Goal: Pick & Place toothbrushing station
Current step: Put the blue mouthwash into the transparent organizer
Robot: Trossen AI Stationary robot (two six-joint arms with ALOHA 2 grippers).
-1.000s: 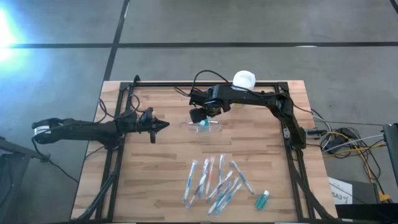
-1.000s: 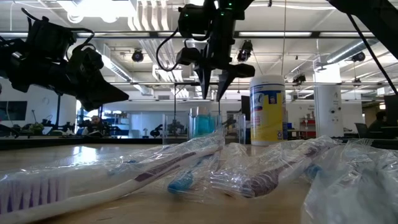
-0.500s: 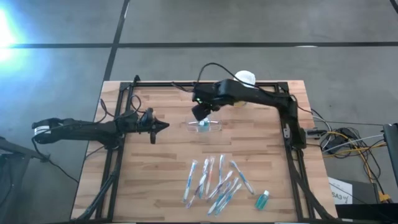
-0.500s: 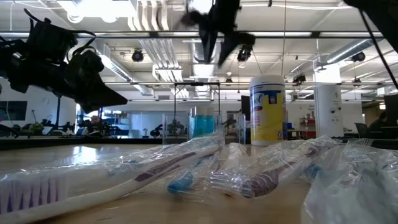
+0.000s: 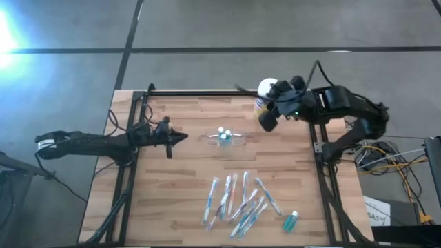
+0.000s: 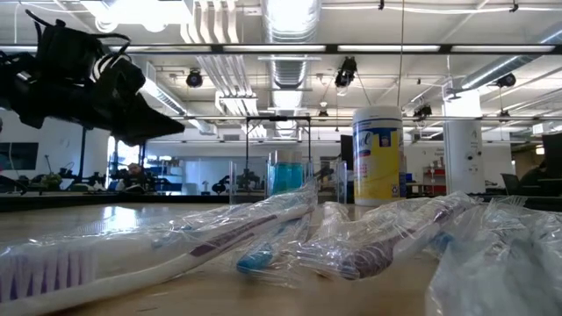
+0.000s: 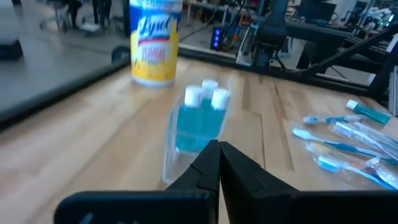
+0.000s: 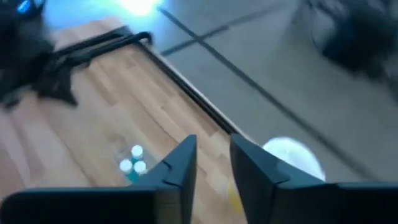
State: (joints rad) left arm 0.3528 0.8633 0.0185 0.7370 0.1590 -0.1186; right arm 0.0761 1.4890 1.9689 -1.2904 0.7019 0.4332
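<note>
Wooden worktop (image 5: 172, 193) carries the clear, colourless toothbrushing station (image 5: 226, 138) at its centre, blue inside with white caps. The right gripper (image 5: 266, 120), fingers apart and empty, has withdrawn from above it toward the far-right canister (image 5: 270, 88). The left gripper (image 5: 180, 138) stays clenched, left of it.

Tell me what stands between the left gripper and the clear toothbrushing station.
Nothing visible. The left gripper, jaws shut, points across bare wood at the toothbrushing station. The wrapped toothbrushes lie off that line, nearer the table's front, and the white-lidded canister stands beyond it, under the right gripper.
</note>
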